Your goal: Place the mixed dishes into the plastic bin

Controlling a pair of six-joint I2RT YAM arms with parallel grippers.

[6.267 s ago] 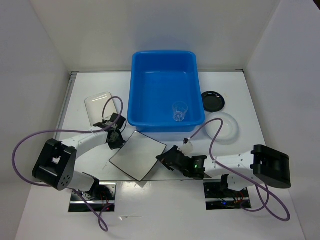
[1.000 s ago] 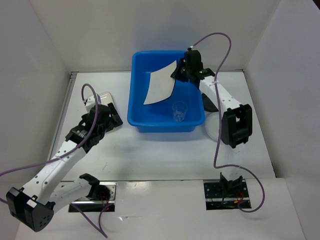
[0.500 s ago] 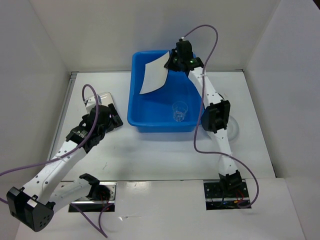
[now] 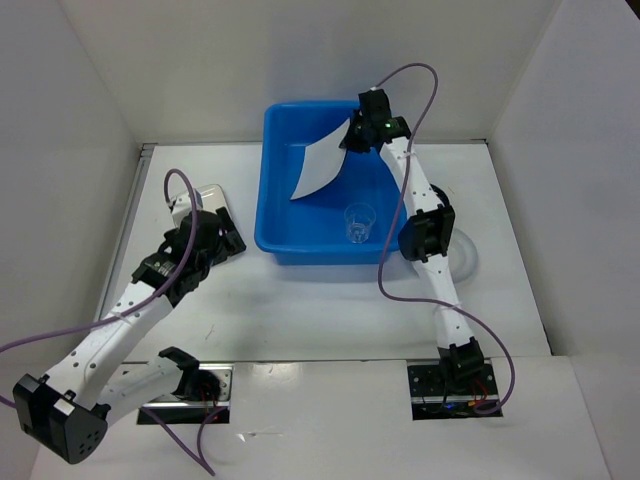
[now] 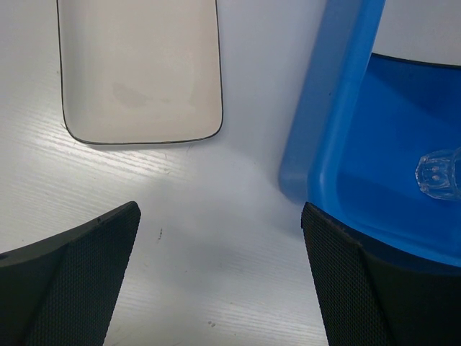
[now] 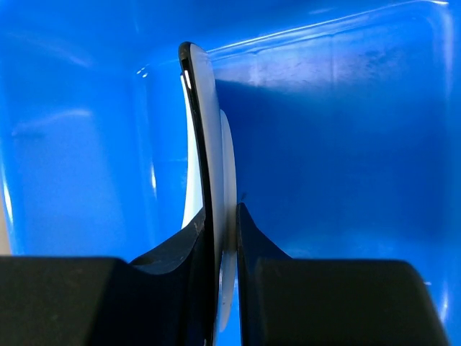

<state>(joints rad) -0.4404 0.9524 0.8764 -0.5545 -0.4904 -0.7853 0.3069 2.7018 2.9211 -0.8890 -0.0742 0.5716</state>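
Note:
The blue plastic bin stands at the back centre. My right gripper is shut on a corner of the flat square white plate, which hangs tilted over the bin's back half. In the right wrist view the plate is edge-on between the jaws of the right gripper, with blue bin wall behind. A small clear cup stands inside the bin. The white rounded-rectangle plate lies left of the bin. My left gripper hovers open just near of it, holding nothing.
A translucent round dish lies right of the bin, partly behind the right arm's elbow. A small black plate is mostly hidden by that arm. White walls close in the table on three sides.
The right gripper has lifted the square plate from the table in front of the bin and carried it over the bin's back half. The left arm has risen and opened its gripper.

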